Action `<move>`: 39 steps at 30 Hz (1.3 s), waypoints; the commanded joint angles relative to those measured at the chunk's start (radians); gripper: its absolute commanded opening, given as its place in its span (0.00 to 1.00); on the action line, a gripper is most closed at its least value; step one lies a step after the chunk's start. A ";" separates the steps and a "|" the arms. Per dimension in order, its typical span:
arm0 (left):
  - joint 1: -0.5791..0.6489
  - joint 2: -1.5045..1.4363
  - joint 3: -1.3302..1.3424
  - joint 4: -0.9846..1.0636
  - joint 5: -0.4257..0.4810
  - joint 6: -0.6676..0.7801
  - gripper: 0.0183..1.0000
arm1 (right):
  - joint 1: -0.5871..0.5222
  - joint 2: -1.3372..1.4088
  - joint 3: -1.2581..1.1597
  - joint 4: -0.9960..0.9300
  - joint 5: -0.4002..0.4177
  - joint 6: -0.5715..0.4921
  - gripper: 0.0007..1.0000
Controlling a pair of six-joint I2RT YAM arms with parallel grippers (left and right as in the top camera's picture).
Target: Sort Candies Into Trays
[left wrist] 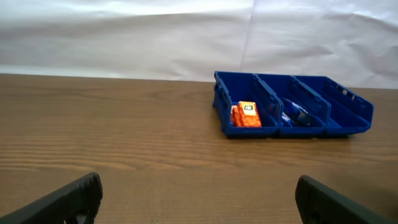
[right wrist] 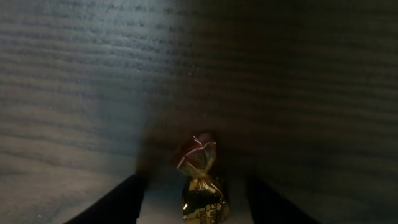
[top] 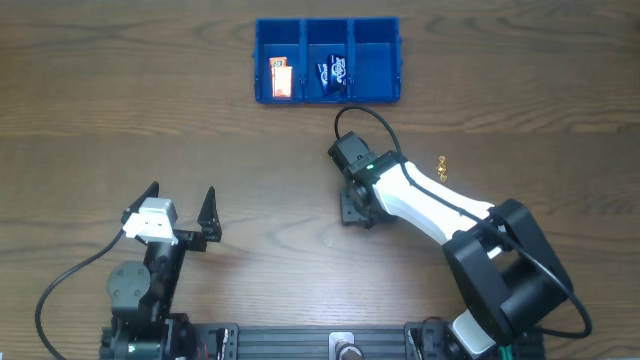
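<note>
A blue tray (top: 327, 92) (left wrist: 348, 106) with three compartments stands at the far middle of the table. An orange candy (top: 281, 78) (left wrist: 246, 114) lies in its left compartment and a dark blue candy (top: 333, 71) (left wrist: 296, 116) in the middle one. My right gripper (top: 356, 212) (right wrist: 194, 183) is down at the table's centre, open, with a gold and brown wrapped candy (right wrist: 201, 183) lying between its fingers, neither finger touching it. Another small gold candy (top: 441, 165) lies on the wood right of the right arm. My left gripper (top: 181, 192) (left wrist: 199, 193) stands open at the near left with nothing in it.
Bare wooden table (top: 150, 120) lies between the grippers and the tray. The right arm's black cable (top: 362, 115) loops up toward the tray's front edge. A white wall (left wrist: 124, 37) is behind the table.
</note>
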 commanded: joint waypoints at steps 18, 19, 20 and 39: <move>0.002 -0.007 -0.018 -0.033 0.022 0.003 1.00 | 0.002 -0.027 0.001 -0.007 0.016 0.026 0.04; 0.002 -0.007 -0.018 -0.033 0.022 0.003 1.00 | 0.001 -0.062 0.008 -0.013 0.017 0.026 0.04; 0.002 -0.007 -0.018 -0.033 0.022 0.003 1.00 | -0.002 -0.110 0.022 -0.024 0.024 0.026 0.04; 0.002 -0.007 -0.018 -0.033 0.022 0.003 1.00 | -0.258 0.118 0.858 -0.183 0.227 -0.220 0.03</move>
